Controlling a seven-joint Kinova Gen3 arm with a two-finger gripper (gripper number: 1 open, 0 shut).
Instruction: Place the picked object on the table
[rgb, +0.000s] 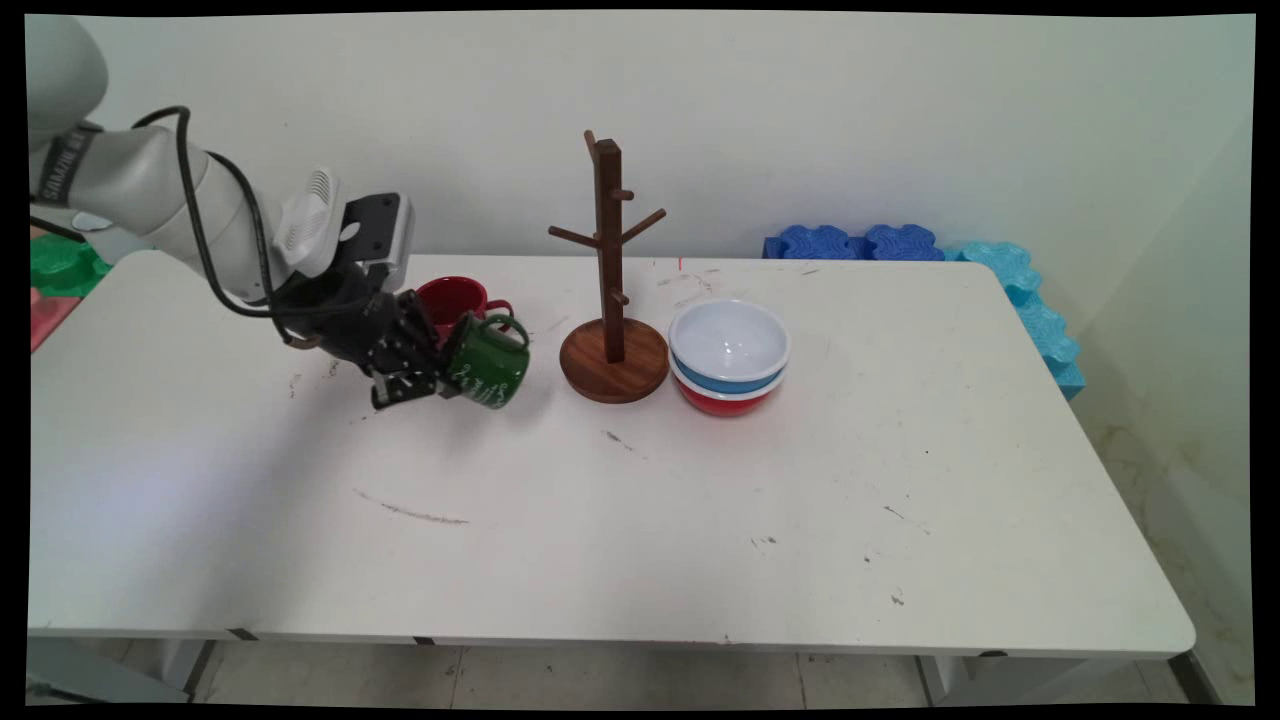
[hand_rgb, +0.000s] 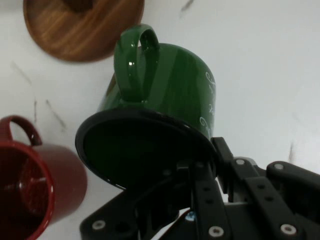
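Your claw (rgb: 425, 372) pinched the green mug (rgb: 487, 362) by its rim, tipped on its side above the worktop (rgb: 640, 520), handle uppermost, with the mug tree (rgb: 611, 290) just beyond it to the picture's right.

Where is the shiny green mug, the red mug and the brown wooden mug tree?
Shiny green mug (rgb: 490, 368): main view, on its side wall.
Red mug (rgb: 452, 297): main view, on its body behind the green one.
Brown wooden mug tree (rgb: 608, 260): main view, on its upright post.
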